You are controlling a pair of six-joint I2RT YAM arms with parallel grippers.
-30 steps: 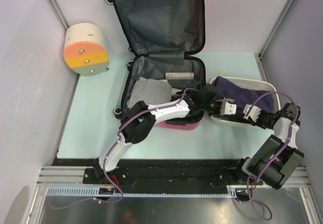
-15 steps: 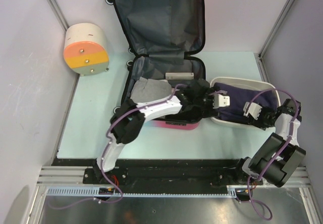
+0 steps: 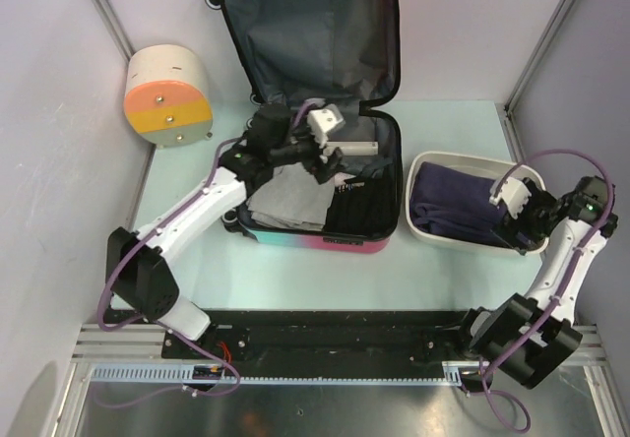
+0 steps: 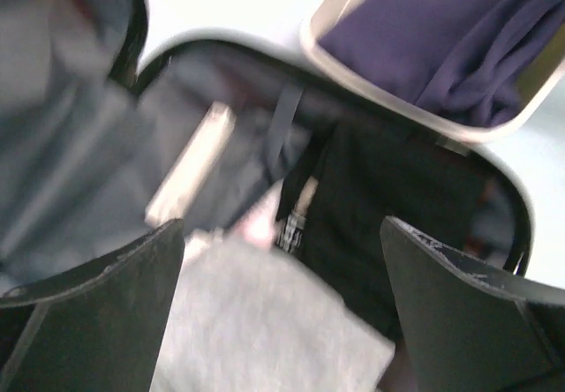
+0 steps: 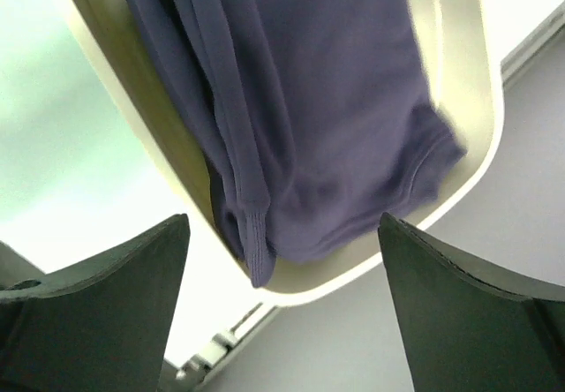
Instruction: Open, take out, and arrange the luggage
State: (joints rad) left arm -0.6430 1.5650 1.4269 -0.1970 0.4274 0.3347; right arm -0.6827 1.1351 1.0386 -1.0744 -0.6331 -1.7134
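Note:
The luggage (image 3: 325,241) lies open mid-table, its lid propped up at the back with the dark lining showing. In its lower half lie a grey garment (image 3: 285,196) (image 4: 256,321), a black garment (image 3: 359,211) (image 4: 388,198) and a small pale box (image 3: 356,148) (image 4: 190,167). My left gripper (image 3: 333,164) (image 4: 281,229) hovers over these, open and empty. A purple garment (image 3: 453,201) (image 5: 327,101) rests in the white basin (image 3: 463,158) (image 5: 459,83). My right gripper (image 3: 510,222) (image 5: 282,220) hangs open above the basin's right end, holding nothing.
A cream-and-orange rounded drawer box (image 3: 167,97) stands at the back left by the wall. The basin sits just right of the suitcase. Grey walls close in the table on both sides; the right arm is near the right wall.
Both grippers opened and let go of the purple garment, which now lies in the basin. The left arm swung from the basin back over the suitcase; the right gripper rose above the basin.

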